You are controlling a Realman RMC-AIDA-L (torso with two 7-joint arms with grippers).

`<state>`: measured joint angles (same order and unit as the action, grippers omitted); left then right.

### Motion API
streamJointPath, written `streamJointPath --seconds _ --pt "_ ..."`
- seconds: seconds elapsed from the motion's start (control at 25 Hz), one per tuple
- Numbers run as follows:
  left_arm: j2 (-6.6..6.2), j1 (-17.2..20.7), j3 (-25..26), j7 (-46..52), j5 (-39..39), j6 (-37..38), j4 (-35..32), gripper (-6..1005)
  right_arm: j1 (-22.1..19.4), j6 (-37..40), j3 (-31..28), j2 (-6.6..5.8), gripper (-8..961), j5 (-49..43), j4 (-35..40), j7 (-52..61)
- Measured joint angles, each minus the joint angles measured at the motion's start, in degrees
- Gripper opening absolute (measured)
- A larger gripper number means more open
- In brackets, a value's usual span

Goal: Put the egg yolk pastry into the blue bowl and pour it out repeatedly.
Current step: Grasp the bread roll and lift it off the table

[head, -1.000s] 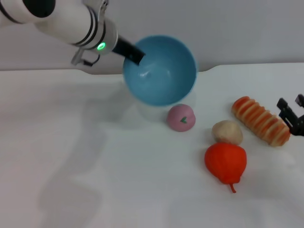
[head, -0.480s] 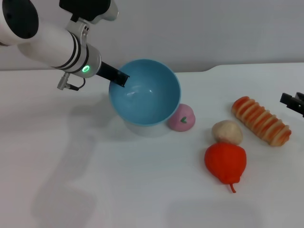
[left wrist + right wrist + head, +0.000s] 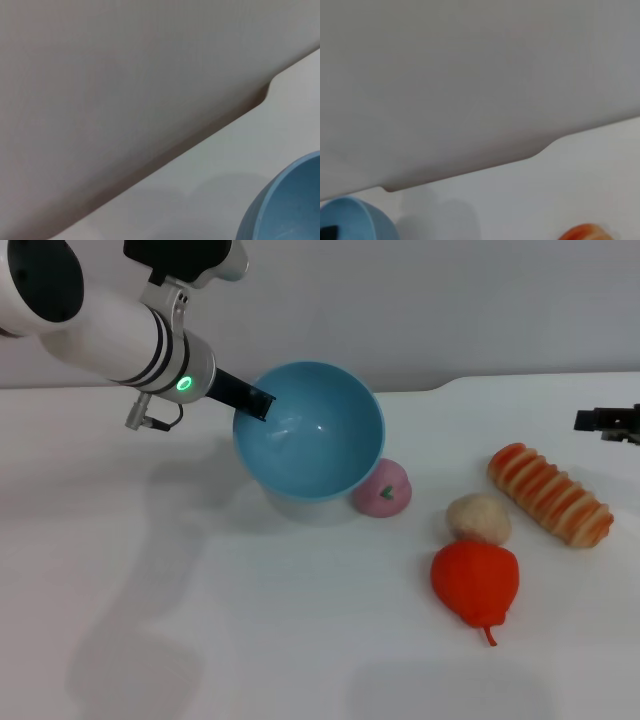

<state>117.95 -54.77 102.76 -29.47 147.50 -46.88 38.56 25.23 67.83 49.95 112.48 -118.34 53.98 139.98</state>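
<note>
The blue bowl (image 3: pixel 312 432) is held tilted at the back middle of the table, its opening turned up and toward me, and nothing lies inside it. My left gripper (image 3: pixel 254 402) is shut on its left rim, one dark finger reaching inside. The egg yolk pastry (image 3: pixel 478 518) lies on the table to the right of the bowl, with nothing gripping it. My right gripper (image 3: pixel 608 421) shows only as a dark tip at the far right edge, above the table and apart from the pastry. The bowl's edge shows in the left wrist view (image 3: pixel 285 200) and the right wrist view (image 3: pixel 350 220).
A pink ball with a green mark (image 3: pixel 381 488) touches the bowl's lower right side. A red pear-shaped fruit (image 3: pixel 476 580) lies just in front of the pastry. An orange-striped bread roll (image 3: pixel 548 494) lies to the pastry's right. The table's back edge has a step (image 3: pixel 445 385).
The left arm swung the bowl down and to the left and tipped it more upright, then nearly stopped. The right gripper rose and drew back from the bread roll.
</note>
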Motion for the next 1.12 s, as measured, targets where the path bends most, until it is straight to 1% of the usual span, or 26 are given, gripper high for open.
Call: streamJointPath --seconds 0.08,0.2,0.32,0.36,0.52,0.6,0.76,0.92,1.0,1.12 --pt "0.06 -0.04 -0.25 1.13 -0.01 0.0 -0.07 -1 2.68 0.11 0.09 -0.44 457 -3.48 -1.97 3.88" --pt "0.07 -0.07 -0.33 1.91 0.0 0.0 -0.34 -1 6.39 1.15 0.06 -0.5 457 -9.02 -5.05 5.91" --pt "0.13 -0.08 -0.34 2.36 -0.01 -0.01 -0.49 -1 9.79 2.3 -0.15 -0.47 456 -12.6 -8.6 6.61" --pt "0.15 -0.08 -0.34 2.42 0.0 -0.01 -0.5 0 9.79 2.3 -0.15 -0.47 456 -12.6 -8.6 6.61" --pt "0.26 -0.13 -0.37 2.48 0.01 0.15 -0.5 0 10.77 1.6 -0.04 0.4 455 -13.32 -9.92 6.58" --pt "0.26 -0.16 -0.37 2.49 0.02 0.4 -0.5 0 10.86 0.89 -0.04 0.62 455 -13.37 -10.76 6.47" --pt "0.24 -0.02 -0.37 2.49 0.04 0.61 -0.51 0 11.57 -1.03 0.08 1.14 454 -13.42 -13.98 6.21" --pt "0.24 0.83 -0.37 2.49 0.1 1.75 0.09 -1 12.84 -4.5 0.31 1.35 453 -13.52 -18.73 5.53" --pt "0.24 0.92 -0.37 2.49 0.1 1.92 0.18 -1 13.02 -4.89 0.31 1.39 453 -13.53 -18.99 5.53" --pt "0.23 0.6 -0.37 2.49 0.2 2.12 -0.09 -1 13.36 -6.9 0.37 2.36 452 -13.41 -19.18 4.59"
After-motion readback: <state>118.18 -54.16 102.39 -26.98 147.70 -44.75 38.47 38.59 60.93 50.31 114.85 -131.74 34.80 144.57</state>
